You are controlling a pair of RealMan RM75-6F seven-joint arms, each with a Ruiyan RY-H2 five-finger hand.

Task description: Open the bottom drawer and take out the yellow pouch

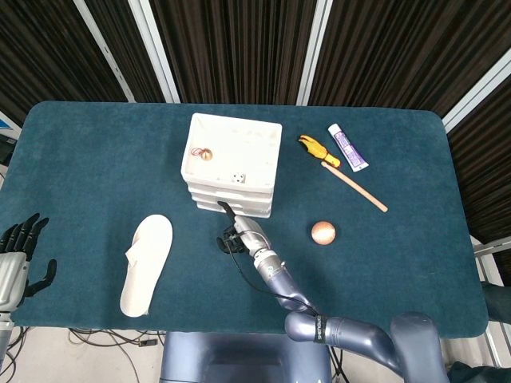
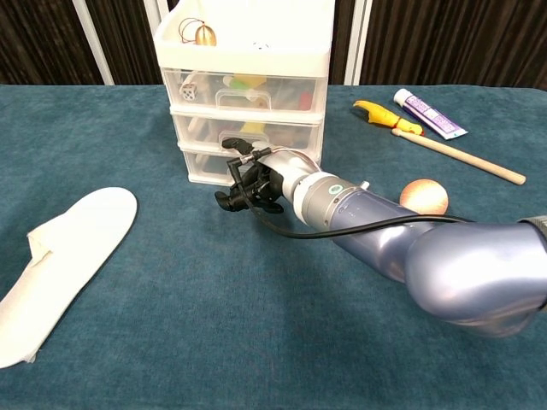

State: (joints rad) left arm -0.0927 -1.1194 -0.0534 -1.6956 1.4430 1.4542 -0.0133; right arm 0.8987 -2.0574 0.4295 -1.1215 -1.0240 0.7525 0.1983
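Note:
A white three-drawer unit stands on the teal table at centre back. Its bottom drawer looks closed. My right hand is at that drawer's front, one dark finger up at the middle drawer's handle. Something yellow shows through the middle drawer's front; the bottom drawer's contents are hidden behind the hand. My left hand hangs off the table's left front edge with its fingers spread and nothing in it. It appears only in the head view.
A white slipper lies left of the unit. An orange ball sits right of my right arm. Further back right lie a wooden stick, a tube and a yellow toy.

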